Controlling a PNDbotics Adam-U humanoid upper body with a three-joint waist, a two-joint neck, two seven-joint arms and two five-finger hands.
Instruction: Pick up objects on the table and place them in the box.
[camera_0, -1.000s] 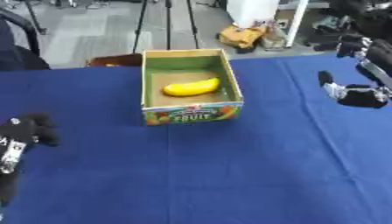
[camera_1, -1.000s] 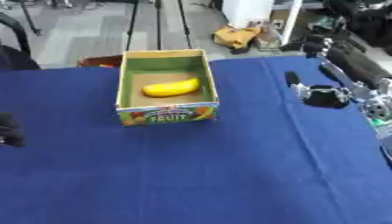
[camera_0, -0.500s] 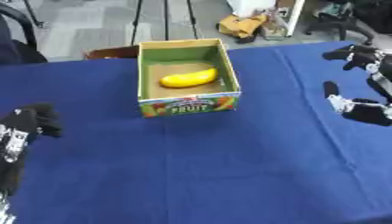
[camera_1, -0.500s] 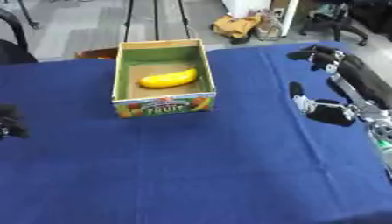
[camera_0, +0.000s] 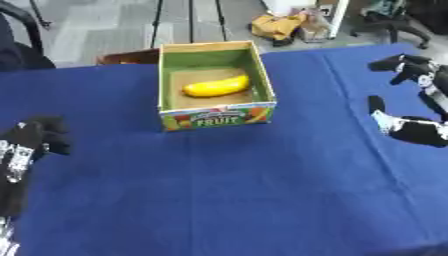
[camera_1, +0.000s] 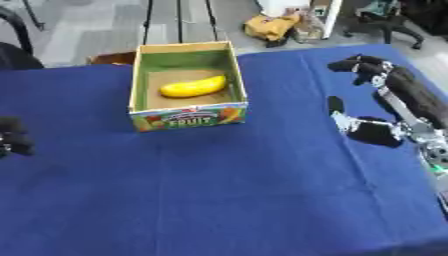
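A cardboard fruit box (camera_0: 217, 115) stands open at the far middle of the blue table (camera_0: 227, 190). A yellow banana (camera_0: 216, 86) lies inside it on the bottom. My right hand (camera_1: 411, 97) hovers over the table's right side, well to the right of the box, open with fingers and thumb (camera_1: 337, 106) stretched out to the left; it holds nothing. My left hand (camera_0: 35, 139) hovers at the left edge, fingers relaxed, also holding nothing.
A brown carton (camera_0: 127, 56) sits just behind the box past the table's far edge. Beyond lie floor, tripod legs, a yellow bag (camera_0: 276, 25) and a chair (camera_0: 394, 20). The blue cloth stretches wide in front of the box.
The camera has tilted, shifting the whole picture. Relative to the box, my right hand has drawn back toward the near side. The banana and my left hand stay put.
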